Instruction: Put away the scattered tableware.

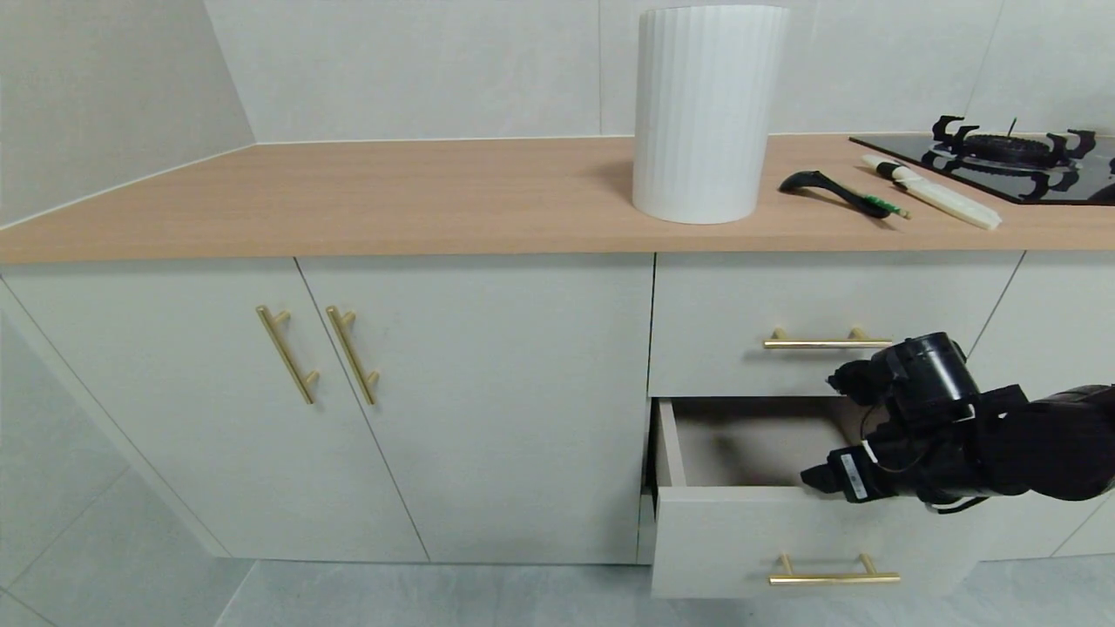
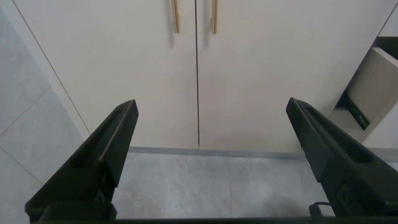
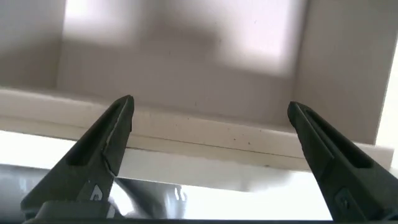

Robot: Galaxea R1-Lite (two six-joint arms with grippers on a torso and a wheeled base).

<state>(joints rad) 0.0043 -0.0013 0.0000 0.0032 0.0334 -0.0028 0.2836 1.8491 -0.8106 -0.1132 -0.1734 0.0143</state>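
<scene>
Left gripper (image 2: 211, 102): fingers spread wide, nothing between them, hanging low in front of the double cabinet doors (image 1: 392, 392) with grey floor tile (image 2: 205, 180) beneath. Right gripper (image 3: 209, 102): fingers likewise released and holding nothing, positioned at the front rim of the lower drawer (image 1: 740, 531), facing into its bare interior. Lower drawer is pulled out, gold handle (image 1: 834, 575) on its front panel. Upper drawer (image 1: 784, 300) directly above is shut, with its own gold handle (image 1: 827, 341). Two slanted gold handles (image 1: 318, 353) sit side by side on the cabinet doors to the left of the drawers. Above, on the wooden countertop (image 1: 392, 196): a tall white ribbed canister (image 1: 704, 113) stands upright over the drawer column. Tableware lies to its right, well apart from both grippers: a black utensil (image 1: 832, 192) with a green tip lies flat near the canister, and a long white utensil (image 1: 941, 196) lies just beside it, angled, its far end reaching the edge of the black cooktop (image 1: 1002, 165). The two utensils are close together; contact between them cannot be determined.
</scene>
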